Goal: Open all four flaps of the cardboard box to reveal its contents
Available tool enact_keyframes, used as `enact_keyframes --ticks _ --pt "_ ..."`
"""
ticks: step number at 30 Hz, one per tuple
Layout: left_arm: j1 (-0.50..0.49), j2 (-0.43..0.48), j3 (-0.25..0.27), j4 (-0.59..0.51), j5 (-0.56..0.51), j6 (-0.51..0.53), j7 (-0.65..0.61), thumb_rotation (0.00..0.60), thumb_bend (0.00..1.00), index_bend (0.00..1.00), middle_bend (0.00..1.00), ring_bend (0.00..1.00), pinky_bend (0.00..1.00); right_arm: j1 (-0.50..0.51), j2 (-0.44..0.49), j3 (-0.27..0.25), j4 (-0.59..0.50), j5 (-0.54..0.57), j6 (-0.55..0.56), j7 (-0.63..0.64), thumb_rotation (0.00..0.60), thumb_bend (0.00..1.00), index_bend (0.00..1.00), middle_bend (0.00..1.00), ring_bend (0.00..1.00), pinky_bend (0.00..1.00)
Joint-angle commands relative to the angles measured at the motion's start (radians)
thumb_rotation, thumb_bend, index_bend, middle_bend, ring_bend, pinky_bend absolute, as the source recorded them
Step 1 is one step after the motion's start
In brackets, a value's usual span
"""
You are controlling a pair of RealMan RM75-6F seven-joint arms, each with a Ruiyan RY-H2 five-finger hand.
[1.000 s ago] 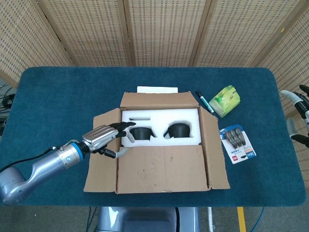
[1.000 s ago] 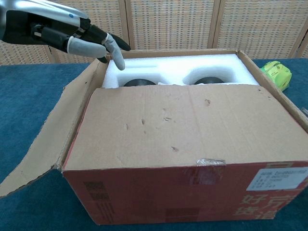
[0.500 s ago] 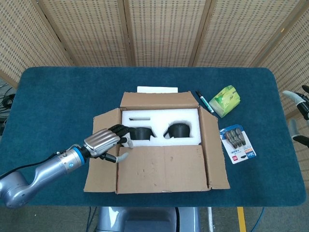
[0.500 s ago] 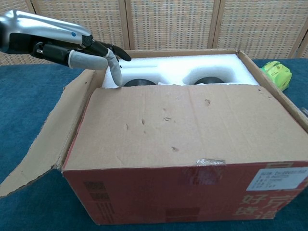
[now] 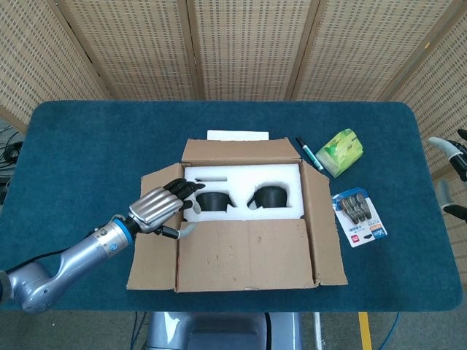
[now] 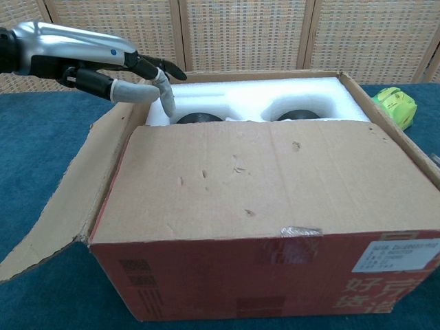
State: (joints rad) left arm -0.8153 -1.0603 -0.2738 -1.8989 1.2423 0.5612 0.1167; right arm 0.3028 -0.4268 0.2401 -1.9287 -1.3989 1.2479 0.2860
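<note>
Cardboard box (image 5: 244,222) sits mid-table, near flap (image 5: 246,251) lying flat across the front half. Left hand (image 5: 159,206) hovers spread and empty at the flap's left corner; hook fingers under that edge and swing it toward the robot. Right hand (image 5: 454,157) waits at the table edge, its hold unclear. Blue cloth (image 5: 87,146) covers the table; wicker screens (image 5: 241,47) stand behind.

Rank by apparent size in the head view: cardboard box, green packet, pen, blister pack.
1. cardboard box, by far the largest.
2. blister pack, covering clearly more area than the green packet.
3. green packet.
4. pen, long but very thin, so the least area.
</note>
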Motion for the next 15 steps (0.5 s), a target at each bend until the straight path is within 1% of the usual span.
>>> enact_keyframes --ticks 1,7,15 --pt "-0.025 0.001 0.024 -0.003 -0.042 -0.002 0.027 0.124 0.43 0.32 0.00 0.00 0.00 -0.002 0.001 0.000 0.001 0.001 0.002 0.002 0.600 0.67 0.12 0.21 0.00 0.02" --pt "-0.042 0.013 0.042 -0.026 -0.083 -0.013 0.019 0.117 0.43 0.32 0.00 0.00 0.00 -0.006 0.002 -0.002 0.003 0.001 0.006 0.008 0.600 0.67 0.12 0.21 0.00 0.02" --pt "-0.060 0.036 0.051 -0.057 -0.092 -0.024 -0.019 0.115 0.43 0.32 0.00 0.00 0.00 -0.007 0.002 -0.002 0.006 -0.002 0.007 0.012 0.600 0.67 0.12 0.21 0.00 0.02"
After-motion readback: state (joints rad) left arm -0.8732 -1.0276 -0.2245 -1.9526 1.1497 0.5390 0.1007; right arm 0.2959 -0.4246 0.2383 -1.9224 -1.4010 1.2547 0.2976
